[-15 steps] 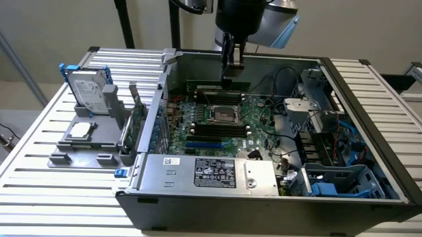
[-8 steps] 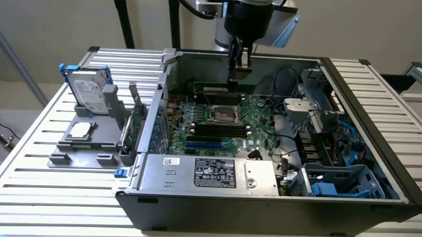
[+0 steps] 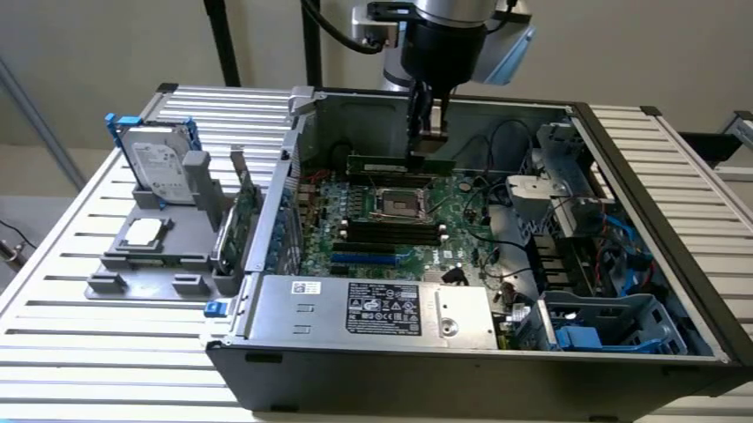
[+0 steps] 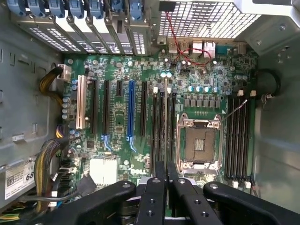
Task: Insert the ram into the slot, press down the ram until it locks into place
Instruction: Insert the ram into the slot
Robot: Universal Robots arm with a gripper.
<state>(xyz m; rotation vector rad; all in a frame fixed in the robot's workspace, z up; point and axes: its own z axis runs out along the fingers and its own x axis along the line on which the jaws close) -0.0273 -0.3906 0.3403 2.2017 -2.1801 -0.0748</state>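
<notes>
My gripper (image 3: 428, 148) hangs inside the open computer case, shut on the ram (image 3: 400, 165), a long green stick held level above the motherboard, a little behind the square silver processor socket (image 3: 394, 204). Black memory slots (image 3: 389, 233) lie in a row on the near side of that socket. In the wrist view the gripper (image 4: 165, 183) looks straight down and the ram (image 4: 165, 122) shows edge-on as a thin line. It runs along a group of black slots (image 4: 156, 131) beside the processor socket (image 4: 199, 143). A second group of slots (image 4: 238, 138) lies on the socket's other side.
The power supply (image 3: 370, 304) fills the case's near side, and a drive cage with blue cables (image 3: 606, 256) sits at the exterior view's right. Outside the case a grey holder (image 3: 147, 247) carries a hard drive (image 3: 159, 163) and a green expansion card (image 3: 243, 220). A blue slot (image 4: 130, 110) stands among the expansion slots.
</notes>
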